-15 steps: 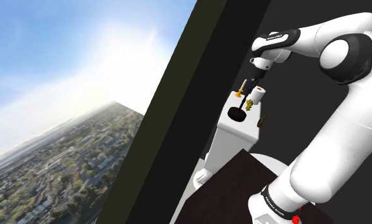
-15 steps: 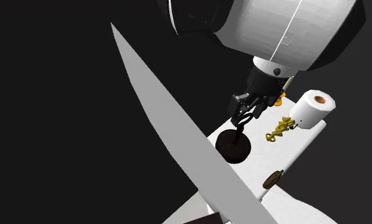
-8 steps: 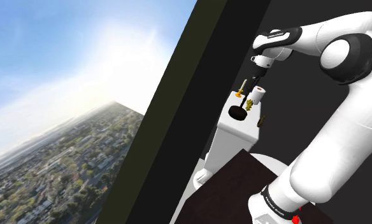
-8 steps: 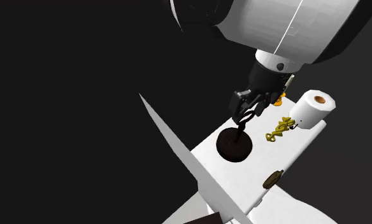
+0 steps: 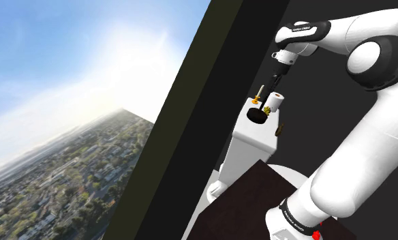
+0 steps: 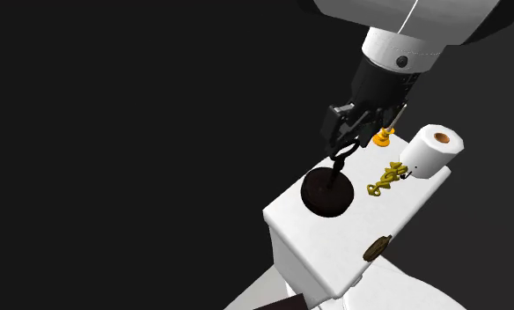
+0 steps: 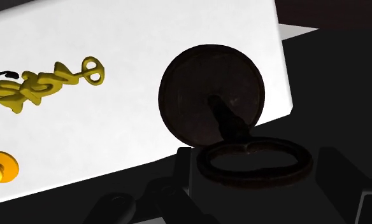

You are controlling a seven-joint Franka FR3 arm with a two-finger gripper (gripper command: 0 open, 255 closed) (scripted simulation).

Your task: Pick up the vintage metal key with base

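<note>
A black area lay behind the white counter (image 6: 370, 216). The dark key with round base (image 6: 328, 194) sat at the counter's end on the second exterior view's left, its ring top clenched in the hand (image 6: 347, 141). We judged the wide base might swing and slip free. A gold trinket (image 6: 385, 180), paper roll (image 6: 433, 150) and orange piece (image 6: 384, 136) stood near on the right, none blocking.

Dark key (image 6: 338, 166) upright on round disc base (image 6: 327, 194) — oval bow uppermost, pinched in the gripper (image 6: 345, 146) — just right of centre, second exterior view.
</note>
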